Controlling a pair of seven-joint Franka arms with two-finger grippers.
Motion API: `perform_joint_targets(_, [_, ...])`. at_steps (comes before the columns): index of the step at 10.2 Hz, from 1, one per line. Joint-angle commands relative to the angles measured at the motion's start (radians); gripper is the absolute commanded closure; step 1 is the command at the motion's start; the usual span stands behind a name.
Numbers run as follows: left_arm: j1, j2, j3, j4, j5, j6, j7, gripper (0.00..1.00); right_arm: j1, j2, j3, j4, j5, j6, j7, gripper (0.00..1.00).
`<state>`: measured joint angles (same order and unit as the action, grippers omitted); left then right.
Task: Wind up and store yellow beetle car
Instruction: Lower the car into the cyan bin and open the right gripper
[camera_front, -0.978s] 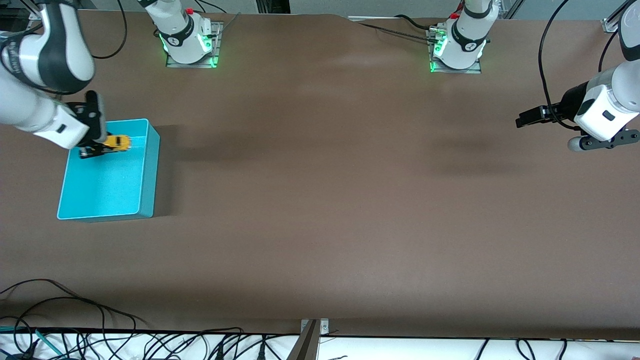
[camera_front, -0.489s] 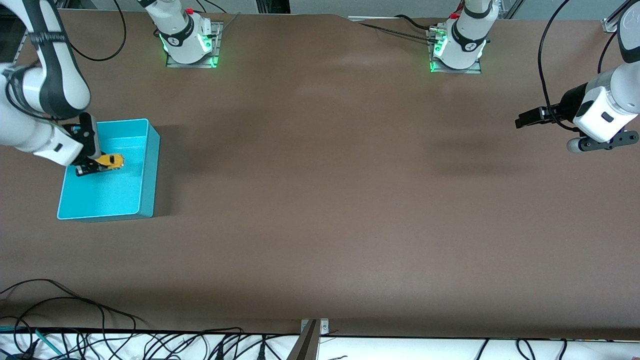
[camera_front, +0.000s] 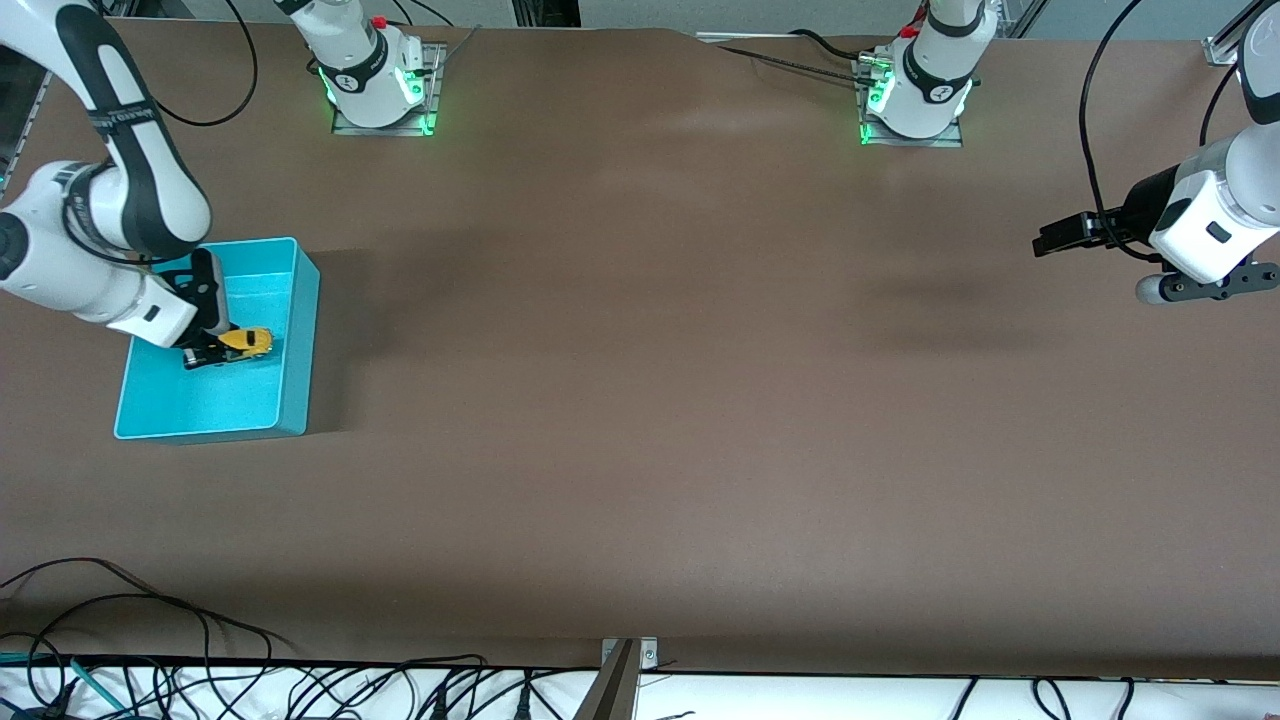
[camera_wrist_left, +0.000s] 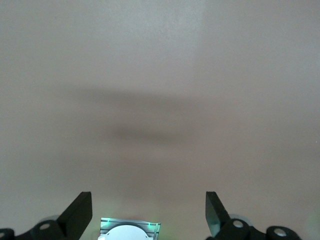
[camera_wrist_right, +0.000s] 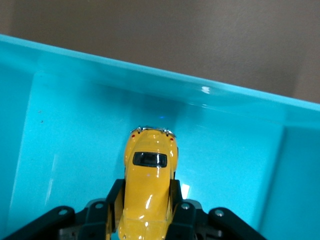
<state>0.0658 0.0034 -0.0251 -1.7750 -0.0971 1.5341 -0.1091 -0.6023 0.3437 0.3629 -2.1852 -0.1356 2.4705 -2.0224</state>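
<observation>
right gripper (camera_front: 215, 352) fingers clamp the yellow beetle car (camera_wrist_right: 149, 187) inside the turquoise bin (camera_front: 290, 400); left gripper (camera_wrist_left: 149, 216) waits, fingers spread.

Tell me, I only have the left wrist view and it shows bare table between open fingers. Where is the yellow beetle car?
Observer: The yellow beetle car is clamped in the right gripper, shut on it.
Operator: Over what?
Observer: Inside the turquoise bin, at the right arm's end of the table.
Operator: Released yet?
Observer: No; the right wrist view shows the fingers pressed against both flanks of the car.
</observation>
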Motion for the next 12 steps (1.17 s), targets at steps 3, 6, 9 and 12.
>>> perform_joint_targets(3, [-0.014, 0.007, 0.002, 0.017, 0.062, 0.001, 0.035, 0.00, -0.002, 0.026, -0.042, -0.033, -0.022, 0.070, -0.045, 1.00])
perform_joint_targets(6, [-0.014, 0.007, 0.002, 0.019, 0.056, 0.001, 0.037, 0.00, -0.002, 0.044, -0.073, -0.031, -0.015, 0.071, -0.045, 0.75])
perform_joint_targets(9, [-0.014, 0.013, 0.004, 0.040, 0.057, 0.000, 0.074, 0.00, -0.001, 0.035, -0.091, -0.027, 0.004, 0.030, -0.042, 0.00])
perform_joint_targets(12, [-0.014, 0.035, 0.010, 0.072, 0.053, 0.000, 0.130, 0.00, -0.001, 0.002, -0.087, -0.007, 0.060, -0.057, -0.038, 0.00])
